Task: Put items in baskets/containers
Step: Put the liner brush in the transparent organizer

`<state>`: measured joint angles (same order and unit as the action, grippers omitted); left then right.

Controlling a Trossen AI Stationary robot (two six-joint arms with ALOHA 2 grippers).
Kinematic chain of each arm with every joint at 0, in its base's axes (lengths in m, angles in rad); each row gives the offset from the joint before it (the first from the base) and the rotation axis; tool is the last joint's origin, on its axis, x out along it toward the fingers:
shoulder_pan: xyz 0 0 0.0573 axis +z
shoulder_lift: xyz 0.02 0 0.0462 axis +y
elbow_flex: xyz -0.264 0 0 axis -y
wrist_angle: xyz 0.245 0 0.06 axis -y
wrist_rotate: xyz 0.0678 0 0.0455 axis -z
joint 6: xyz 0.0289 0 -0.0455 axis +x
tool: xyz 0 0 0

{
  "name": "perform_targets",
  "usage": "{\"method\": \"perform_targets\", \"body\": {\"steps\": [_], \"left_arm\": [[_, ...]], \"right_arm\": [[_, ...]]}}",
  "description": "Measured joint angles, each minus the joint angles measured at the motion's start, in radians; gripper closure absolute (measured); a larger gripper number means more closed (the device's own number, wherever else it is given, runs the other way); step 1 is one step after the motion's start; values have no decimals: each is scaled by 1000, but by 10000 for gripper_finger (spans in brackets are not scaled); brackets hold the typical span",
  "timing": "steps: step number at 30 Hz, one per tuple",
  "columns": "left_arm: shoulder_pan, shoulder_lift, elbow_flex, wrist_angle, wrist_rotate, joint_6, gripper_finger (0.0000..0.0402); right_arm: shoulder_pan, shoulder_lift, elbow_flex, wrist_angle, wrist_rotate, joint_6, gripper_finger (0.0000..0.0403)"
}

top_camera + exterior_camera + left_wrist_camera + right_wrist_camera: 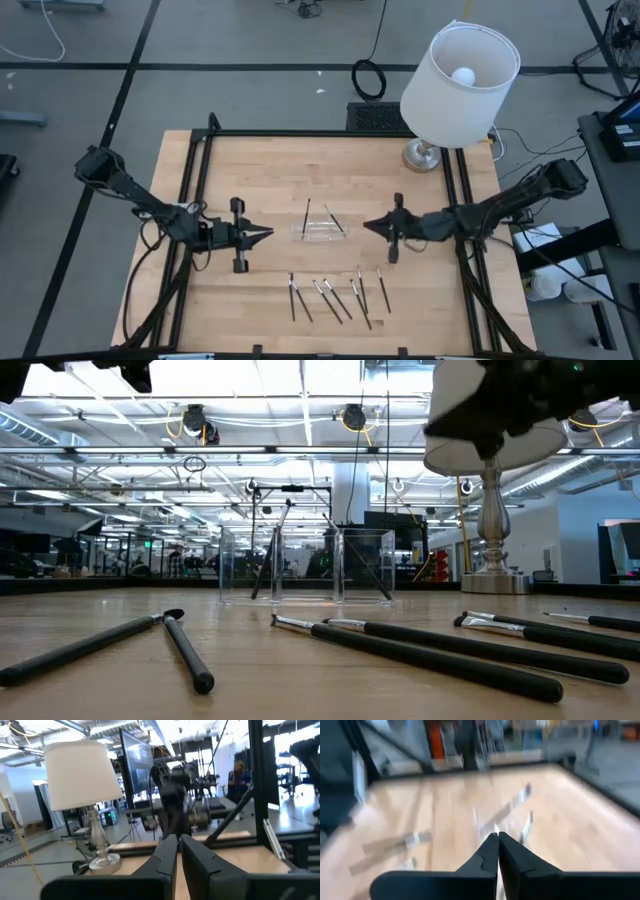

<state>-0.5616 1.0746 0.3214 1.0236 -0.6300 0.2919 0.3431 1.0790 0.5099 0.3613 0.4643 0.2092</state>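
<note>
The clear tray (319,233) sits at the centre of the wooden worktop (260,180), between the two grippers. Two sticks stand in it, leaning: one stick (306,216) rises from the left end, the other (334,219) from the right end. In the low view they slant in opposite directions against the tray's see-through walls (305,565); whether their lower ends touch inside cannot be judged.

The remaining sticks (335,293) lie flat on the worktop nearer the front edge, well apart from the tray. About seven are counted, though some overlap. Their long axes run roughly front to back, several angled, with the pale ends mostly toward the tray. In the low view, one pair (150,645) lies at the left with heads meeting, and others (430,650) lie across the right.

The left gripper (268,235) hovers left of the tray, pointing at it, fingers (167,857) nearly together with a slim gap, holding nothing. The right gripper (367,226) hovers right of the tray, fingers (490,850) pressed closed, empty.

A white lamp (455,80) stands at the rear right corner.
</note>
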Motion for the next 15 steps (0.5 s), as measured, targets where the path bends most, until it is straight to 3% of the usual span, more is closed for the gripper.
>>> {"method": "perform_targets", "body": {"steps": [5, 9, 15], "left_arm": [[16, -21, 0, 21, -1, 39, 366], [29, -29, 0, 26, -1, 40, 366], [45, -29, 0, 20, -2, 100, 366]], "right_arm": [[70, 89, 22, -8, 9, -6, 403], [81, 100, 22, 45, 10, -64, 403], [81, 102, 23, 69, 10, -24, 403]]}}
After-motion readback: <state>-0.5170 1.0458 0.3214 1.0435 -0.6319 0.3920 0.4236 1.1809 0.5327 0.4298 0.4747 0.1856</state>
